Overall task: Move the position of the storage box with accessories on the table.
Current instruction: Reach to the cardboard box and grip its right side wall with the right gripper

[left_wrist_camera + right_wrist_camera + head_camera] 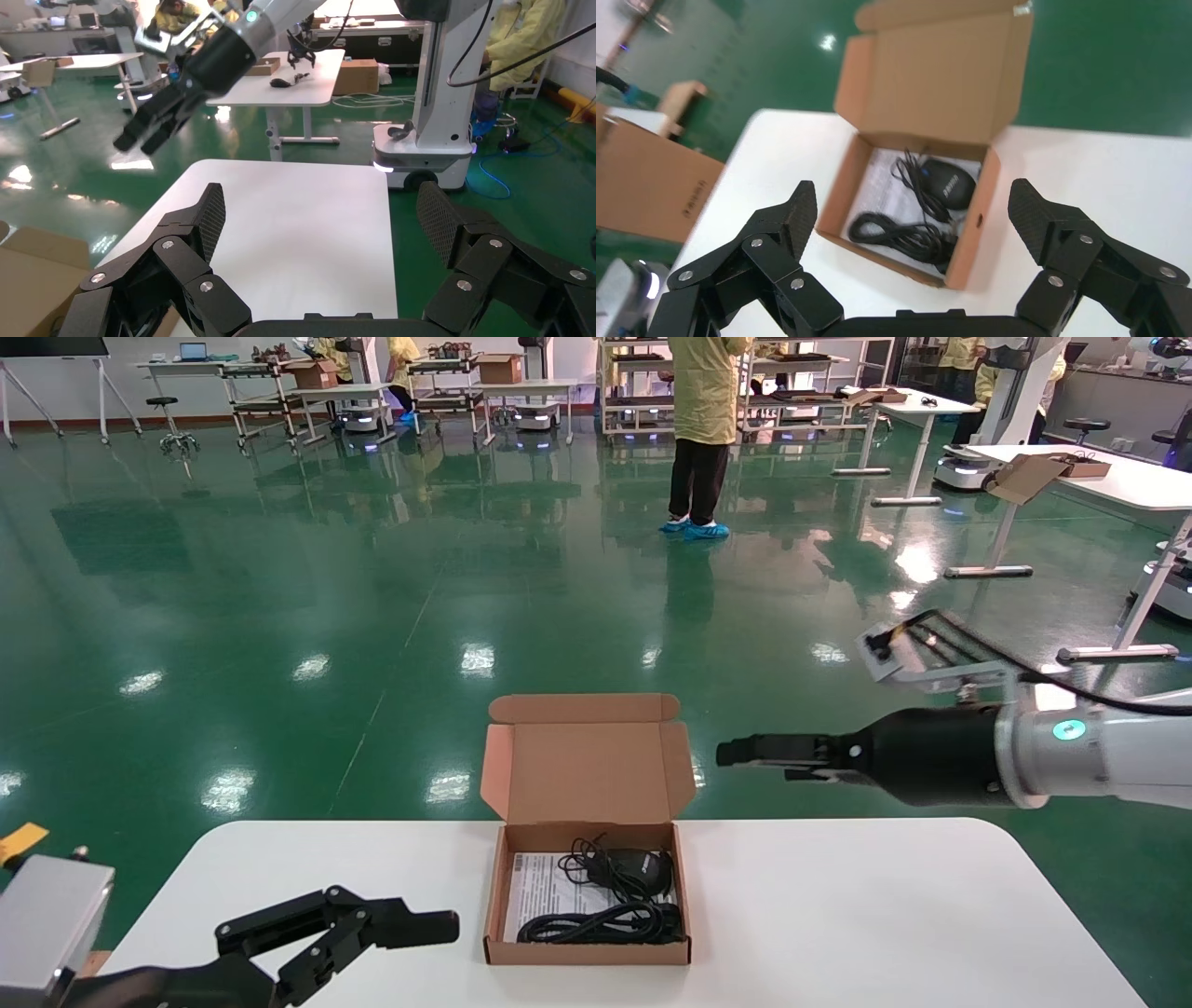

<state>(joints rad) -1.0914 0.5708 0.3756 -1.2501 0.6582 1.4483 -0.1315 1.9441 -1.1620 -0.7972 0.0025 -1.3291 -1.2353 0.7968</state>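
**Cardboard box not yet gripped, both hands empty**

White and smooth, the table (pixel 838 915) carries just one thing: the storage box (pixel 587 947), sitting near the far edge at about the middle of the robot's reach. Its hinged lid stands up at the back, side tabs splayed outward, so the tray is open to view.

Neither arm touches the box, so the move looks unstarted. The right hand (pixel 736 752) hangs in the air above the table's far edge, to the right of the raised lid and well apart from it; its own wrist view shows the fingers (pixel 789 217) spread wide with nothing between them, looking down on the open tray. The left hand (pixel 410 926) hovers high over the table, just to the left of the box, its fingers likewise wide apart and empty in its wrist view. What remains, by this judgement, is everything: closing in on a wall of the box, gripping or pushing it, and shifting it to a new spot.

Inside lie the accessories. A white printed sheet (pixel 540 891) covers the floor of the tray. A black mouse-like device (pixel 643 868) rests toward the back, a coiled black cable (pixel 605 926) lies along the front, and a looser tangle of cord trails beside the device.
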